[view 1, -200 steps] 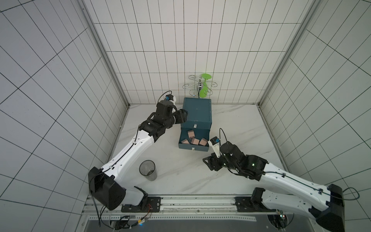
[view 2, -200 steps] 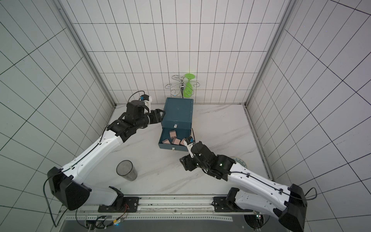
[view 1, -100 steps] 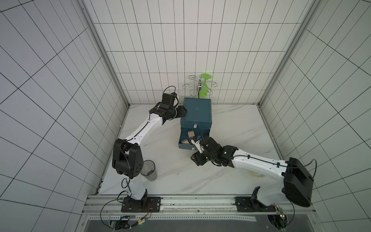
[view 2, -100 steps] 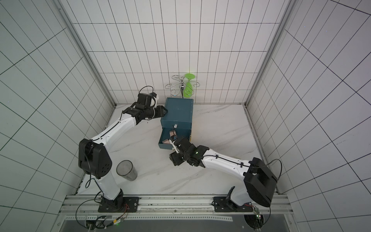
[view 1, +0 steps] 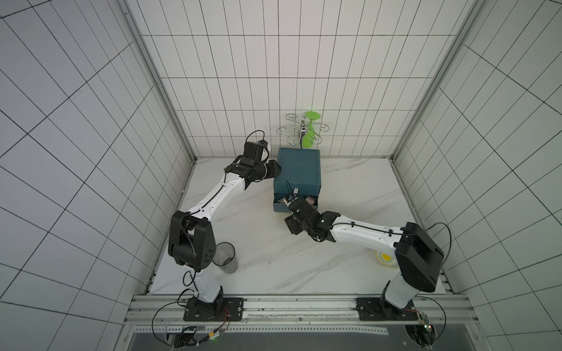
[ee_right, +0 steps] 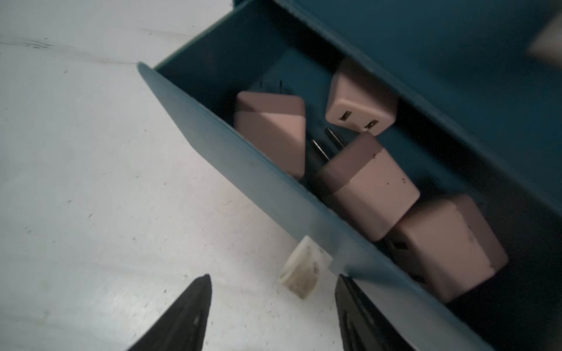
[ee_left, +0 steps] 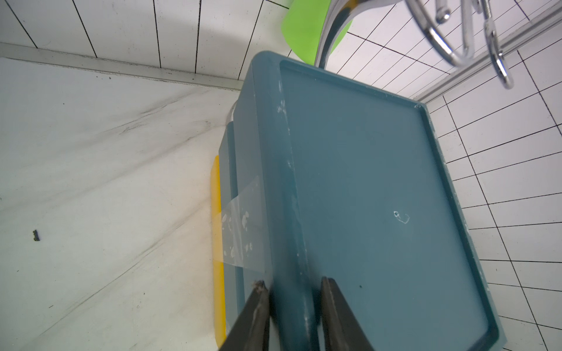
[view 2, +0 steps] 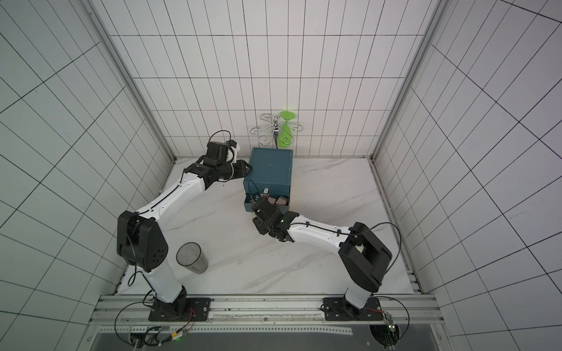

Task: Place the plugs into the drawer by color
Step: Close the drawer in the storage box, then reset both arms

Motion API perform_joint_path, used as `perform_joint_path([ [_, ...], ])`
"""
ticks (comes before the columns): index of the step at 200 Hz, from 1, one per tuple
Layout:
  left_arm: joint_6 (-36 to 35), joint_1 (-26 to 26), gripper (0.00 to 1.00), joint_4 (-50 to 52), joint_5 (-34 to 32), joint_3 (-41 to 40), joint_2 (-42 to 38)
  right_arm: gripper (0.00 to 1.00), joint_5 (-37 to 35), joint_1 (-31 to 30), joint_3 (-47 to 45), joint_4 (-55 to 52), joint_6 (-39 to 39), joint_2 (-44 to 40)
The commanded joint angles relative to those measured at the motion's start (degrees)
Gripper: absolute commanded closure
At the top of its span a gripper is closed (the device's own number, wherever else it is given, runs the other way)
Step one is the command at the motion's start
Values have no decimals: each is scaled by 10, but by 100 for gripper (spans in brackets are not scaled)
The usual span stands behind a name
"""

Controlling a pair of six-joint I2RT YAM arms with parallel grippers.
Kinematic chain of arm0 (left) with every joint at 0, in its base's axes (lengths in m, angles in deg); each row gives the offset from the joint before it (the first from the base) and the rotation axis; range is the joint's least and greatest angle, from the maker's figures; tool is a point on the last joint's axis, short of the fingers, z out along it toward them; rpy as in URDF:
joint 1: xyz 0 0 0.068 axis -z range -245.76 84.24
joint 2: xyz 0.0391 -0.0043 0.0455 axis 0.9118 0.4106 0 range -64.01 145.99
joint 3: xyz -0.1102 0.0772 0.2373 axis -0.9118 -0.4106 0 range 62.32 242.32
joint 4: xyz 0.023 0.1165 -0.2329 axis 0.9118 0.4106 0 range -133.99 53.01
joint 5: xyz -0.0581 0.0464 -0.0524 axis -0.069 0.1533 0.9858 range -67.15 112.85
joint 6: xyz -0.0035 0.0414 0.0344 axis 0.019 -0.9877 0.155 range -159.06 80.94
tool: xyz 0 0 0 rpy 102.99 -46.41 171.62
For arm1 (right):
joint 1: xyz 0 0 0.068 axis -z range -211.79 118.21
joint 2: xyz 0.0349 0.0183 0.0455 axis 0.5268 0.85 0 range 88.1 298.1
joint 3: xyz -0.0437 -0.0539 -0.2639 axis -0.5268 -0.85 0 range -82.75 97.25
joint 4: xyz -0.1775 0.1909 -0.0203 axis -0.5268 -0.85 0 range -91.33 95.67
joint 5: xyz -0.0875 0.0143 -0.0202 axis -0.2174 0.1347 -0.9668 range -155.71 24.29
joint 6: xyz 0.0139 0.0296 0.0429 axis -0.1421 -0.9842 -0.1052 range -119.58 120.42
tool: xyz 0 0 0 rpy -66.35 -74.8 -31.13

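Note:
Several peach-pink plugs (ee_right: pixel 368 185) lie in the partly open drawer (ee_right: pixel 243 158) of the teal cabinet (view 1: pixel 298 167). In the top views my right wrist covers most of them; a pink one (view 2: pixel 281 200) shows. My right gripper (ee_right: pixel 272 277) is open at the drawer's front, low over the table, with the drawer's small white knob (ee_right: pixel 301 270) between its fingers. One finger lies against the drawer front. My left gripper (ee_left: pixel 293 284) is shut on the cabinet's top left rim (ee_left: pixel 292 212), one finger on each side. Both top views show it at that edge (view 1: pixel 275 170).
A dark mesh cup (view 1: pixel 225 256) stands by the left arm's base. A chrome hook rack with a green piece (view 1: pixel 304 132) stands behind the cabinet. A yellow round thing (view 1: pixel 384 258) lies under the right arm. A yellow strip (ee_left: pixel 217 243) and clear tape (ee_left: pixel 243 228) sit at the cabinet's foot.
My left gripper has come onto the cabinet's left top rim and its jaws have narrowed around it. My right gripper has moved in to the drawer front. The drawer stands less far out.

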Motion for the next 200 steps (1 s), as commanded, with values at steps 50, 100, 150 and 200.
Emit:
perform_joint_path([
  [50, 0, 7, 70, 85, 23, -38, -5, 31, -196, 7, 127, 44, 88, 104],
  [100, 6, 7, 58, 103, 8, -17, -56, 24, -214, -39, 101, 72, 118, 42],
  [150, 60, 6, 14, -79, -41, -233, -314, 0, -124, -83, 10, 51, 181, -163],
  [200, -39, 6, 1, -190, -234, -441, -466, 1, -207, -24, -205, 182, 153, -433],
])
